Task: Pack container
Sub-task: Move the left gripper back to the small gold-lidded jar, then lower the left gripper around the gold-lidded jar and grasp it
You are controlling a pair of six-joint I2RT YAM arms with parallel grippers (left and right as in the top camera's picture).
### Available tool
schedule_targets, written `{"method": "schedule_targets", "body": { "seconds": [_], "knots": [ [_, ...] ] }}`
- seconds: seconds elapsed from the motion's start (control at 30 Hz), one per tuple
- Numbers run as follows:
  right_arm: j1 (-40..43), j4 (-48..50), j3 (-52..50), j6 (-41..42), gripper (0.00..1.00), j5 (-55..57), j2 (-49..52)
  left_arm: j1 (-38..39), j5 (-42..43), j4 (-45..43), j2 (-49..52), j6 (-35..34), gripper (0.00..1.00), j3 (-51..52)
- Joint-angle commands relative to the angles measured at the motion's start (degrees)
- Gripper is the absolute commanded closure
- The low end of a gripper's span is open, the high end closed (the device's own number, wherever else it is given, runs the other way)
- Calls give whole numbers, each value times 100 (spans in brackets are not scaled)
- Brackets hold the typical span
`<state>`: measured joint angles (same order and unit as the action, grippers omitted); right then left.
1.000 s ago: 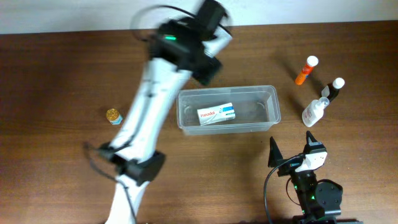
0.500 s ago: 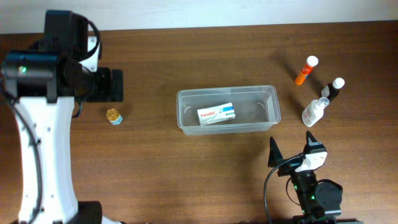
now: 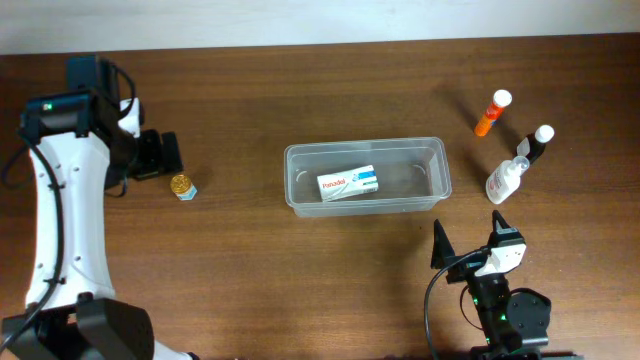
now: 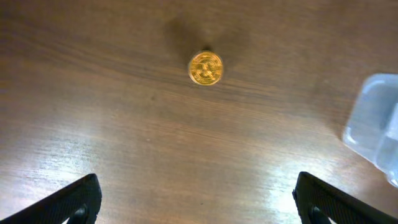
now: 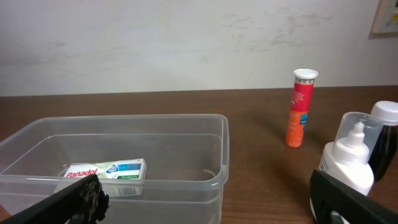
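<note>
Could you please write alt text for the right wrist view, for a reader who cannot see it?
A clear plastic container on a brown table holds one white medicine box. To its right stand an orange tube, a white spray bottle and a dark bottle.

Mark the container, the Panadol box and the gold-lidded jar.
container (image 3: 408, 178), overhead view, bare floor right of the box.
box (image 3: 348, 183), overhead view, printed top face.
jar (image 4: 206, 68), left wrist view, gold lid.
</note>
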<state>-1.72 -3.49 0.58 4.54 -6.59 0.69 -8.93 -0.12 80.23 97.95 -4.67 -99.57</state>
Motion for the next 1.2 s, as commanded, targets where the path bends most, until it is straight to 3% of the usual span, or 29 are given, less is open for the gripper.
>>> {"method": "schedule_targets", "body": {
  "seconds": [0.0, 0.7, 1.17],
  "knots": [
    [-52, -37, -26, 37, 2, -50, -37, -184, 258, -184, 61, -92, 1, 208],
    [-52, -37, -26, 37, 2, -50, -37, -59, 459, -1084, 1926, -90, 1, 232],
    [-52, -37, -26, 37, 2, -50, -37, -59, -11, -1263, 2706, -114, 4, 232]
  ]
}}
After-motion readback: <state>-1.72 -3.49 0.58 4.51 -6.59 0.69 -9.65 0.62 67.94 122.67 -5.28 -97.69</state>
